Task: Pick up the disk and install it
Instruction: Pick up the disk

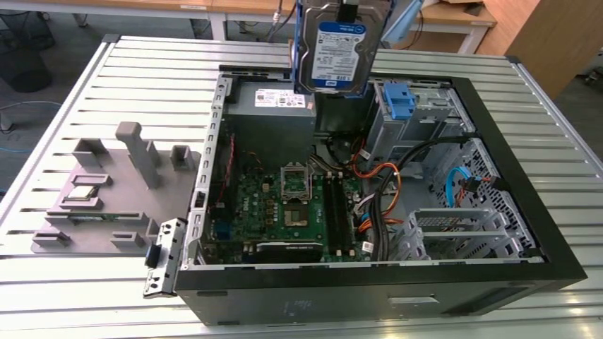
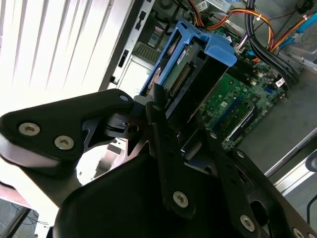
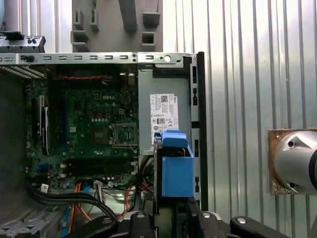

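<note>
The disk (image 1: 337, 46), a silver hard drive with a blue-and-white label and a blue bracket, hangs upright above the far side of the open computer case (image 1: 377, 275). My gripper (image 1: 349, 8) is shut on its upper end. In the second wrist view my black fingers (image 2: 161, 124) clamp the disk (image 2: 193, 64) from both sides, its connector end and blue tab pointing up toward the camera. In the first wrist view the disk (image 3: 176, 168) is seen edge-on, over the case wall beside the grey power supply (image 3: 163, 111).
A lone blue bracket (image 1: 400, 99) sits in the drive bay at the case's far right. Cables (image 1: 396, 183) cross the case next to the motherboard (image 1: 282, 205). A grey fixture block (image 1: 104, 191) stands on the slatted table (image 1: 56, 296) at the exterior view's left.
</note>
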Controlling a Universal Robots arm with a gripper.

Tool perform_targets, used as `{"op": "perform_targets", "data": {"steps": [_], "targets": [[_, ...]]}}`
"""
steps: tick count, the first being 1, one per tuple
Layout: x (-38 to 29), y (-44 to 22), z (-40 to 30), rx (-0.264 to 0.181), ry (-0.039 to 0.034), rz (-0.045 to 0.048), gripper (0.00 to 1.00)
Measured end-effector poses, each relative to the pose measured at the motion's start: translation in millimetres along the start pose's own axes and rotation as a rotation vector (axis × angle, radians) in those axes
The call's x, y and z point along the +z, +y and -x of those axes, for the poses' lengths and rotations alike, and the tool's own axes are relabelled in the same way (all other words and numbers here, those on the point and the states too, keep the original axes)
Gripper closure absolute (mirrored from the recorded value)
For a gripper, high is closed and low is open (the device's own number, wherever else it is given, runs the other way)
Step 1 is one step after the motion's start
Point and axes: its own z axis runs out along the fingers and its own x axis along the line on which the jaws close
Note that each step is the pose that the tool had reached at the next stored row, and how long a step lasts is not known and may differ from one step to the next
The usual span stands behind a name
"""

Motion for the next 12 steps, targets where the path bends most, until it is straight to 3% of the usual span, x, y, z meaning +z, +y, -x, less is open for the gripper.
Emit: {"op": "perform_targets", "data": {"steps": [12], "targets": [[-1.0, -1.0, -20.2, 0.000, 0.0001, 0.0000, 0.65]]}}
